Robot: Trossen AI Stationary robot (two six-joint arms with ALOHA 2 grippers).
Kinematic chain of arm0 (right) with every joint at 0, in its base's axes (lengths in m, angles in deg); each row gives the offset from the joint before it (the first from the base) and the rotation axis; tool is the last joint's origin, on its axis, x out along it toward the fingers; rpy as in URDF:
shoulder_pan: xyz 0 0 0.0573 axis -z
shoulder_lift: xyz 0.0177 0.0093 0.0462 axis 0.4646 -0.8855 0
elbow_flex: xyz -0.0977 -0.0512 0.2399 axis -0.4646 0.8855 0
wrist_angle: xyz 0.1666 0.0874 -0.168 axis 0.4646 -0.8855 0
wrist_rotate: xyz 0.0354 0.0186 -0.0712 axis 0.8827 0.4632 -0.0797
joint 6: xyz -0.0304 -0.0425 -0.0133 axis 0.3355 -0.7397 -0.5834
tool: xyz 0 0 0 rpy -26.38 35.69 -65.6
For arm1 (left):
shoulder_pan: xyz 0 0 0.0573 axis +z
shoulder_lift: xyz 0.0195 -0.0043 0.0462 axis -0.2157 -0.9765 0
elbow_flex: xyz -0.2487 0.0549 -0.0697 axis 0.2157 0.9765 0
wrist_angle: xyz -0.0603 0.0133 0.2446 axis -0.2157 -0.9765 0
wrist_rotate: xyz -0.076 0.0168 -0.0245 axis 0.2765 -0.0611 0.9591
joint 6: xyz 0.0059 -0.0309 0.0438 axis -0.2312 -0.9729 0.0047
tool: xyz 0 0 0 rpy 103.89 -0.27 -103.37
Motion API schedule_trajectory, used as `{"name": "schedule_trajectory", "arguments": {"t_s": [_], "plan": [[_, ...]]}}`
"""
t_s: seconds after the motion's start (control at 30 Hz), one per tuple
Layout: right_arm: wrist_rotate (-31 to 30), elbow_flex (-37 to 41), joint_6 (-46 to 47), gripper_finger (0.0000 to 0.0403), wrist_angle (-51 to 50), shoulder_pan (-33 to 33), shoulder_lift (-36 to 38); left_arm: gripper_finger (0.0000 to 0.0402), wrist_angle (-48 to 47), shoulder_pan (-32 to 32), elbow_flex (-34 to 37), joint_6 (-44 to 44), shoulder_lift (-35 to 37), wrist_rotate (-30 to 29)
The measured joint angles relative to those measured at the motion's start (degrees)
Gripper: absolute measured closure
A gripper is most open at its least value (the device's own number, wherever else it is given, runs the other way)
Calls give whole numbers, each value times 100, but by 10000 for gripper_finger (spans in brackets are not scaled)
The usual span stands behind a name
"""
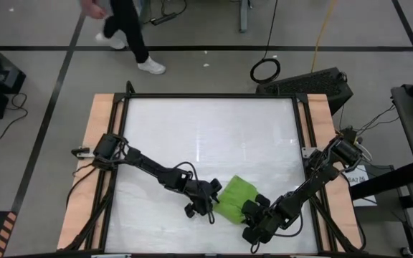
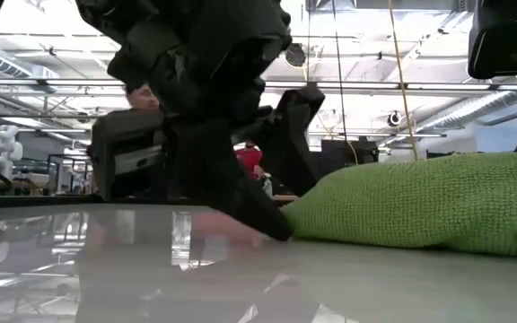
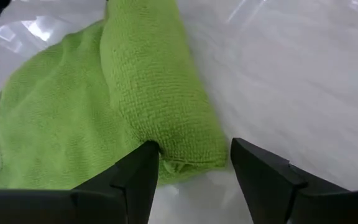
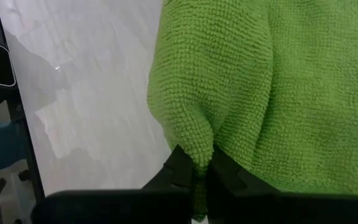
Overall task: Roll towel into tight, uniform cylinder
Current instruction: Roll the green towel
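The lime-green towel (image 1: 235, 195) lies on the white table near its front edge, partly rolled. A thick roll (image 3: 151, 81) lies along one side, and a flat part (image 3: 48, 130) is spread beside it. My left gripper (image 3: 191, 155) is open at the towel's left end. Its fingers stand on either side of the roll's end (image 3: 188, 152), low over the table. My right gripper (image 1: 255, 211) comes from the near right and is shut on the towel's near edge. My left gripper has one fingertip (image 3: 146, 155) against the towel where the roll meets the flat part; the other finger (image 3: 253, 165) stands clear of the roll. My right gripper pinches a bunched fold of the towel's edge (image 4: 197, 152) between its two shut fingers, slanting down from the near right. The rest of the towel lies on the table.
The white table top (image 1: 192, 136) has open surface toward the far and left sides, inside a black frame (image 1: 210, 95) with wooden side strips. Beyond the far edge a person (image 1: 124, 32) walks on the floor. A cable coil (image 1: 264, 70) lies there too.
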Motion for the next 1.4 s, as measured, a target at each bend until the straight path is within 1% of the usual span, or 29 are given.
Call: {"name": "schedule_trajectory", "arguments": {"t_s": [0.1,0.17,0.27,0.33,0.4,0.47,0.53,0.57,0.7,0.83,0.93,1.03,1.13,1.27,1.33,1.4], "plan": [[3,0,2,399,38,0,0,191,8,25,-4,-74,-26,19],[4,0,1,399,59,0,0,192,7,62,-4,-291,-28,19],[7,0,-9,399,147,2,0,206,-51,157,-60,-626,-32,11],[9,0,-52,399,243,2,0,235,-88,223,-100,-745,-41,17],[21,0,-113,398,331,1,0,277,-97,268,-142,-747,-41,131],[31,0,-134,392,324,0,18,327,-102,310,-180,-747,-41,393],[24,0,-136,381,241,-2,72,376,-210,346,-233,-735,-41,784],[0,0,-133,375,160,-8,123,387,-255,350,-252,-717,-41,939],[-63,0,-147,330,-391,-44,453,390,-504,350,-321,-710,-41,1260],[-393,2,-236,270,-930,-155,978,396,-998,374,-385,-794,-41,1365],[-600,0,-354,232,-1287,-233,1354,397,-1276,467,-417,-1234,-41,1792],[-656,-2,-458,209,-1717,-254,1499,398,-1382,573,-415,-1805,-41,2281],[-747,0,-798,204,-1892,-213,1405,399,-1387,631,-415,-2141,-41,2606],[-1045,0,-799,213,-2120,28,1093,400,-1389,635,-415,-2558,-41,2951],[-1039,2,-910,222,-2066,198,928,400,-1401,635,-415,-2880,-41,3037],[-899,2,-1140,233,-1950,361,783,400,-1404,632,-415,-3243,-41,3220]]}}
